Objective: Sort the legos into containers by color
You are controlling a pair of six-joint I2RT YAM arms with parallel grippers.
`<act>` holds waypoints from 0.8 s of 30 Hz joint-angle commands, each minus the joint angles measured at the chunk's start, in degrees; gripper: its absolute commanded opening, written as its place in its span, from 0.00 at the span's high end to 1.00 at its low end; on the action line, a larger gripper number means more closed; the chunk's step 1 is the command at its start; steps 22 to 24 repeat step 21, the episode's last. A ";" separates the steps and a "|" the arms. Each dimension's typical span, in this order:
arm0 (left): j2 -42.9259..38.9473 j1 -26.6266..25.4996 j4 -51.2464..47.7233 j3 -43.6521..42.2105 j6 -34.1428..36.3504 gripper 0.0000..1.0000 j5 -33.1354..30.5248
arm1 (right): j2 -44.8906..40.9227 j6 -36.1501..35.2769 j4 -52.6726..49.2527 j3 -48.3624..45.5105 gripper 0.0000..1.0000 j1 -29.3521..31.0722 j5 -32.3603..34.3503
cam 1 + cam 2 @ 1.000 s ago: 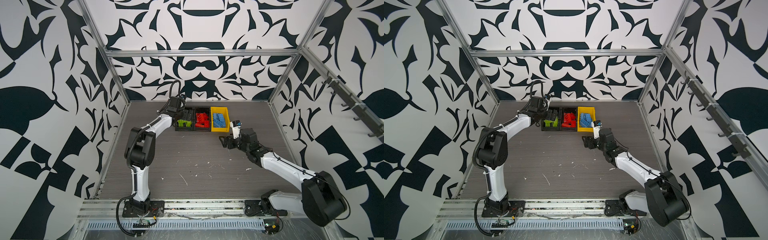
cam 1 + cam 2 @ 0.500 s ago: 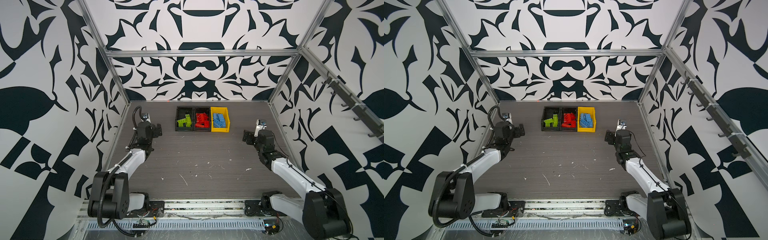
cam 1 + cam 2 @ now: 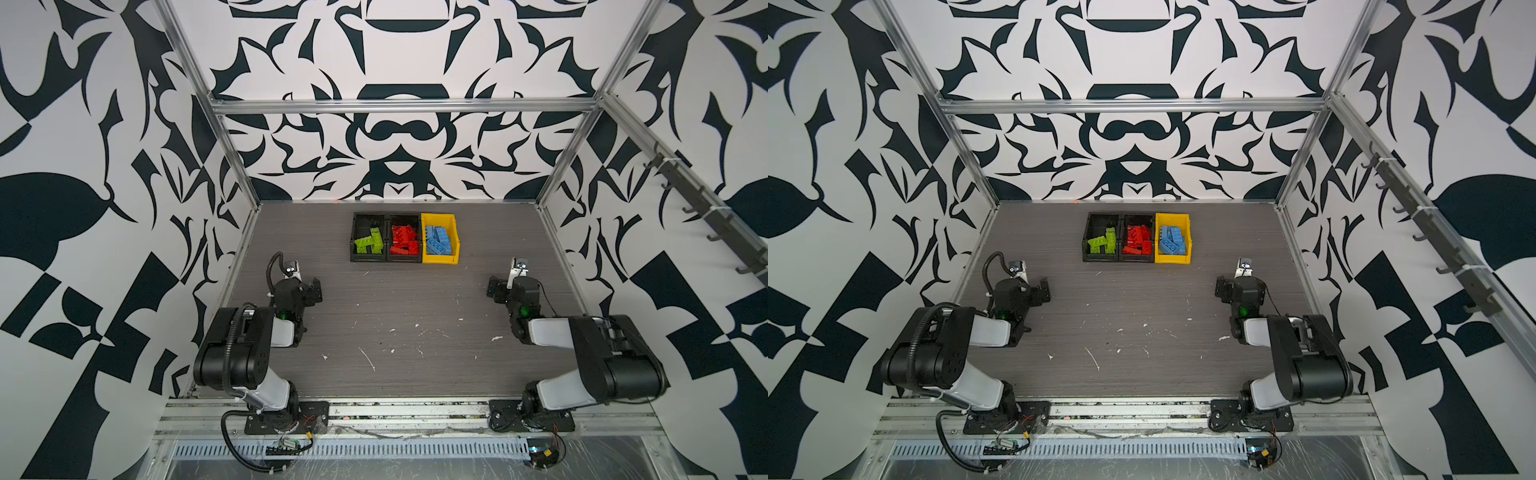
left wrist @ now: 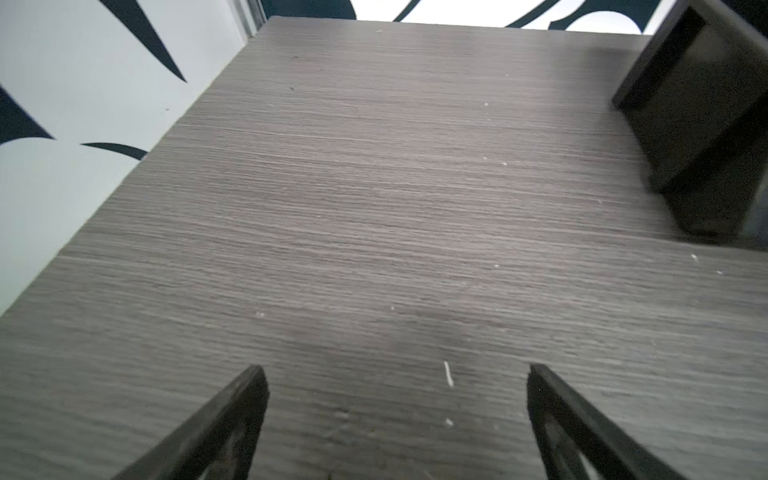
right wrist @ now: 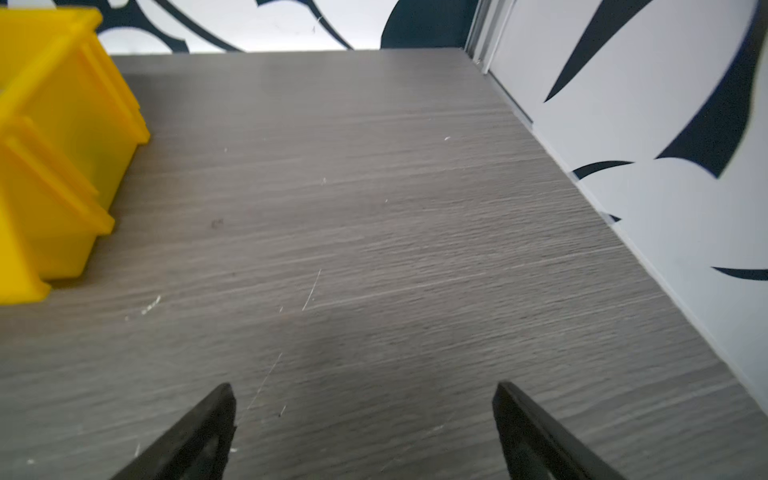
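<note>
At the back centre of the grey wood-grain tabletop [image 3: 415, 307], three small open-top plastic bins sit in a row, side walls touching. This shows in both top views.

- Left black rectangular bin [image 3: 368, 259]: holds the lime green studded plastic bricks [image 3: 369, 242], piled loose.
- Middle black rectangular bin [image 3: 403, 259]: holds the red studded plastic bricks [image 3: 404, 241], heaped. Can make out some individual shapes.
- Right bright yellow rectangular bin [image 3: 439, 259]: holds the light blue studded plastic bricks [image 3: 437, 241].
- No brick lies loose on the tabletop, only small white scuff flecks [image 3: 368, 358] scattered over the near half.

Left gripper [image 4: 395, 370]:
- It is low over the table near the left wall, well apart from the bins.
- The jaws are spread wide with nothing between them, just bare wood grain.
- One black bin wall [image 4: 698, 124] shows at the edge of the left wrist view.
- The arm is folded back toward its base.

Right gripper [image 5: 363, 388]:
- It is near the right wall, also well apart from the bins.
- The jaws are wide apart and empty, over bare table.
- The yellow bin's outer wall [image 5: 62, 166] is at the edge of the right wrist view, blurred.
- The arm is folded back like the left one.

Neither gripper touches a bin or a brick.
</note>
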 commanded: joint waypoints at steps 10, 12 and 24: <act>0.00 -0.13 5.68 1.70 0.20 0.00 2.05 | 1.06 -1.90 6.37 1.49 0.00 -0.09 -4.12; 0.04 -0.13 5.69 1.69 0.22 0.00 1.98 | 1.08 -1.98 6.45 1.49 0.00 -0.09 -4.12; 0.29 -0.48 5.01 2.25 0.76 0.00 1.45 | 1.16 -1.92 6.41 1.53 0.00 -0.08 -4.12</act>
